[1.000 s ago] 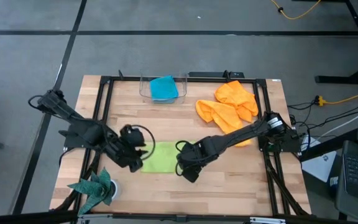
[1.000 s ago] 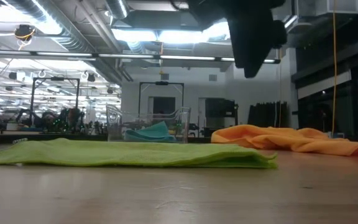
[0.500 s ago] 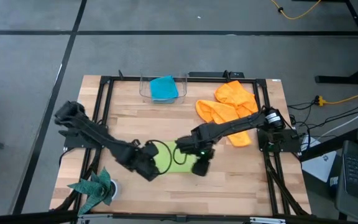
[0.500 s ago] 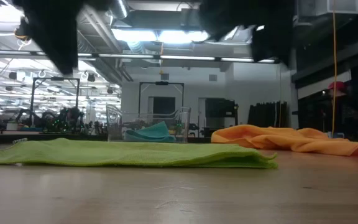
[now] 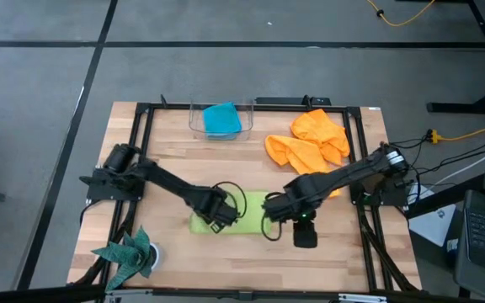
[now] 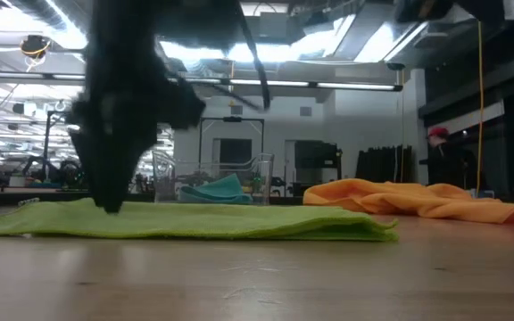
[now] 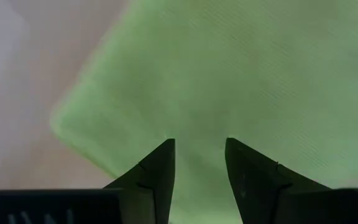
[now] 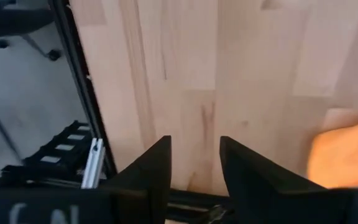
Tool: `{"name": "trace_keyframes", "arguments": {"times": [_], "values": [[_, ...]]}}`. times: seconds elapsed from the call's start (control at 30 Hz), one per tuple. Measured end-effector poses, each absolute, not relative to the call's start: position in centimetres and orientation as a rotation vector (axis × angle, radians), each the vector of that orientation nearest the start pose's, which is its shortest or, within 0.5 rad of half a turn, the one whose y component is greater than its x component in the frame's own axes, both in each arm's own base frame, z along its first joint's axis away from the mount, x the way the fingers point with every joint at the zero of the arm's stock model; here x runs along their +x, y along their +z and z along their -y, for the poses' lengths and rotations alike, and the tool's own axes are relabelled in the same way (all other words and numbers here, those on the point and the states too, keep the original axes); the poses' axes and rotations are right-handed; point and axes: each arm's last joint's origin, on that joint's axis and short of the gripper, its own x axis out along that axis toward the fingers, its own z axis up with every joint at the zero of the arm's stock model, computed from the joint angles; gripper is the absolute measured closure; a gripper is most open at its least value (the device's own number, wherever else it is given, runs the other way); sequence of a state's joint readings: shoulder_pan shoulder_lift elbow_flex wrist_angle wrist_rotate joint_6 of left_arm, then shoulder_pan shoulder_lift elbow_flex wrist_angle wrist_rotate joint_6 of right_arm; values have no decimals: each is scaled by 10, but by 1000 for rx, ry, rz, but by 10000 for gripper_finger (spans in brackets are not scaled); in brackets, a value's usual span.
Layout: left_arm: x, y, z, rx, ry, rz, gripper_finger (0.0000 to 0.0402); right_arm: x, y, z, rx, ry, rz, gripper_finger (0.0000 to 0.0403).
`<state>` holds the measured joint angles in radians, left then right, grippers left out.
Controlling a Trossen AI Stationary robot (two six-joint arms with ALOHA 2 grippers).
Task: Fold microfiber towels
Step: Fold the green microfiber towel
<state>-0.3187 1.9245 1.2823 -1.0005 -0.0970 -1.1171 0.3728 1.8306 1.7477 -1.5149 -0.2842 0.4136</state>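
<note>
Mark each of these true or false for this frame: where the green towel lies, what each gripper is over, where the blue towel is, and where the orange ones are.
1. The green towel lies flat on the table. True.
2. The left gripper is over the orange towels. False: it is over the green towel, fingers apart.
3. The blue towel sits in a clear bin. True.
4. The right gripper holds a towel. False: it is empty, over bare wood.
</note>
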Motion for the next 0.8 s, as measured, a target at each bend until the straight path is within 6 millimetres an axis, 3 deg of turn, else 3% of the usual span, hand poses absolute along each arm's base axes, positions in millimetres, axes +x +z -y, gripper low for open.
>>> {"name": "trace_keyframes", "arguments": {"times": [0.2, 0.43, 0.53, 0.67, 0.8], "values": [[327, 140, 68, -400, 731, -1582, 268, 288, 328, -132, 169, 113, -1578, 264], [342, 141, 13, -228, 862, -1407, 268, 275, 345, -133, 118, 54, -1463, 264], [350, 147, -5, -252, 882, -1366, 268, 273, 348, -134, 103, 52, -1433, 264], [360, 156, -15, -373, 838, -1344, 268, 271, 350, -133, 85, 67, -1432, 264], [372, 187, -5, -523, 766, -1308, 269, 270, 349, -132, 35, 99, -1445, 264]]}}
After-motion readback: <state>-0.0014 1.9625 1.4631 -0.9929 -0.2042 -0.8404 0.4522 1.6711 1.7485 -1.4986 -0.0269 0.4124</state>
